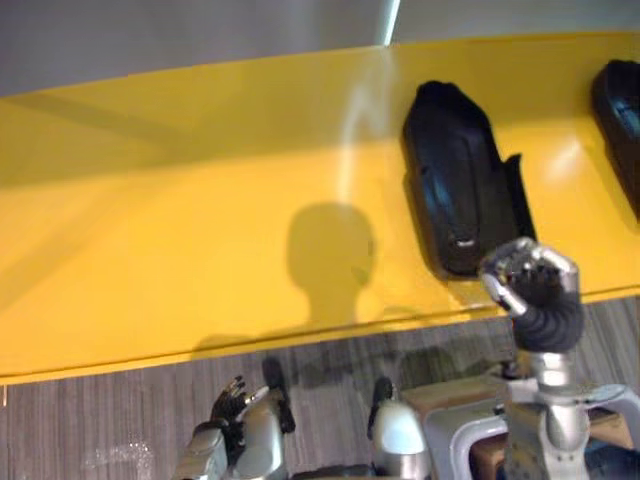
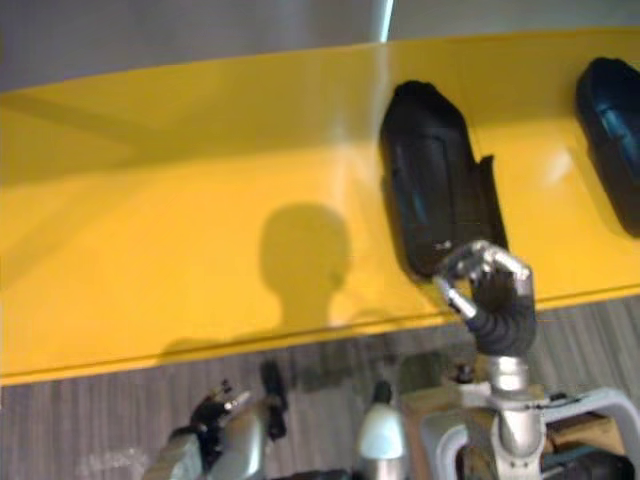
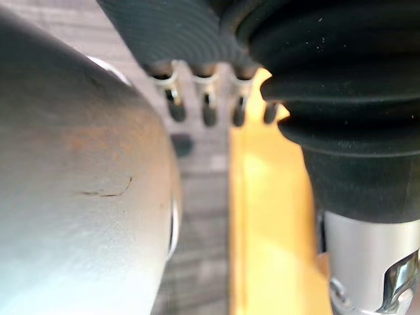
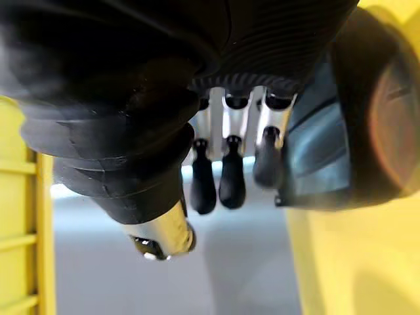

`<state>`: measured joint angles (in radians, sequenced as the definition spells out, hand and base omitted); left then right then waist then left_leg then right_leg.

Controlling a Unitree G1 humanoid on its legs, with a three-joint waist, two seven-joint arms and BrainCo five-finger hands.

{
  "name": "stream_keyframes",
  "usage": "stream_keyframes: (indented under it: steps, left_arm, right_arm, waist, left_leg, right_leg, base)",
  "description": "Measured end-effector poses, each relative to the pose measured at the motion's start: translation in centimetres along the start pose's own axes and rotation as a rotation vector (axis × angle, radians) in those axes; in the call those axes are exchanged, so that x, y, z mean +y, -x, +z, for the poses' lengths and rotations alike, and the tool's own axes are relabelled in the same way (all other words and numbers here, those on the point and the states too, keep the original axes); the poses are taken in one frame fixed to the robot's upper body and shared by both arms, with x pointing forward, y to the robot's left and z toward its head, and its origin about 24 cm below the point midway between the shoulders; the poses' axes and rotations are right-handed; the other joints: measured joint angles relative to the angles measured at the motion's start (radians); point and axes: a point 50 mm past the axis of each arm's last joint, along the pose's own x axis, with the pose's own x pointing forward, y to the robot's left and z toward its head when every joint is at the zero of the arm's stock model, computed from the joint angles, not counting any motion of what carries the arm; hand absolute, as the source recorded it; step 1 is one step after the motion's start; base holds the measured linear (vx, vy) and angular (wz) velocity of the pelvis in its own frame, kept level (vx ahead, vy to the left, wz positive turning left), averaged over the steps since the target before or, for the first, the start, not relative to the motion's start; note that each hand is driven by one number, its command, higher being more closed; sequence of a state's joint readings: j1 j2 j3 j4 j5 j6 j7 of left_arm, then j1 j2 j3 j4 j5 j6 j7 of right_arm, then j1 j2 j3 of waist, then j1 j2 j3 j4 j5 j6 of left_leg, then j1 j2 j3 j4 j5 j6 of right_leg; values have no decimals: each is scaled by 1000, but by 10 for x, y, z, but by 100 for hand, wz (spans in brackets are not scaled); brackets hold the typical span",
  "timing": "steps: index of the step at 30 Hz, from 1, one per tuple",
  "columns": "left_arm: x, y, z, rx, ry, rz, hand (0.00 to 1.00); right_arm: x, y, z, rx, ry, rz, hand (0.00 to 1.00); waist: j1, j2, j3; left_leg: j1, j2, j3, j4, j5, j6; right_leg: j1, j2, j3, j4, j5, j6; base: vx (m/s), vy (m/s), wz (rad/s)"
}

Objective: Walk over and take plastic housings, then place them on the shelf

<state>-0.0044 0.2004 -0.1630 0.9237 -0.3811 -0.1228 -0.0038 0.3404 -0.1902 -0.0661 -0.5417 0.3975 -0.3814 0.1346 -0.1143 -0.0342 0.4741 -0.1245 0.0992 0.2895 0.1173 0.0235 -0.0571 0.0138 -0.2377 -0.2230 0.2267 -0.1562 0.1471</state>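
A black plastic housing (image 1: 458, 180) lies lengthwise on the yellow shelf (image 1: 200, 250), right of its middle. A second black housing (image 1: 622, 115) lies at the shelf's far right and is cut off by the view's edge. My right hand (image 1: 530, 275) is raised at the shelf's front edge, just at the near end of the first housing. Its fingers (image 4: 230, 177) are curling shut and hold nothing, with the housing (image 4: 341, 151) close beside them. My left hand (image 1: 235, 405) hangs low over the floor with relaxed fingers (image 3: 207, 108) and holds nothing.
The shelf's front edge (image 1: 300, 335) runs across the view above grey wood-patterned floor (image 1: 100, 420). A grey wall (image 1: 150, 40) rises behind the shelf. The shelf's yellow surface stretches leftward from the first housing.
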Motion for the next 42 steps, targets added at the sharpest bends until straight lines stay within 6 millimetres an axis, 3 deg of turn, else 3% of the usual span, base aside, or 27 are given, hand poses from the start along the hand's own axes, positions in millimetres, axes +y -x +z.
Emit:
stream_keyframes:
  steps: [9, 16, 26, 42]
  left_arm:
    - [-1, -1, 2, 4, -34, -11, 0]
    - [-4, -2, 3, 20, -95, -34, 0]
    - [-4, -2, 1, 35, -119, -42, 0]
    - [-3, -2, 2, 33, -117, -44, 0]
  right_arm:
    - [1, 1, -1, 7, 5, 54, 100]
    - [0, 18, -34, 214, -13, 51, 100]
    - [0, 42, -53, 349, -34, 43, 100]
    - [0, 37, -46, 280, 11, 59, 100]
  waist:
    - [-11, 0, 0]
    - [-14, -3, -2]
    - [-36, -6, -4]
    - [-32, -10, -11]
  left_leg:
    - [-23, 22, 41, 26, -10, -3]
    - [-3, 23, 68, 26, -14, -4]
    - [0, 28, 86, 27, -21, -4]
    - [-20, 31, 75, 63, -44, -5]
  right_leg:
    - [-31, 13, 36, -15, 14, -4]
    - [-23, 11, 60, -17, 15, -5]
    - [-18, 16, 64, -37, 17, -8]
    - [-15, 16, 60, -39, 16, -10]
  base:
    - [-16, 9, -11]
    - [13, 9, -6]
    - [-5, 6, -2]
    - [-4, 6, 1]
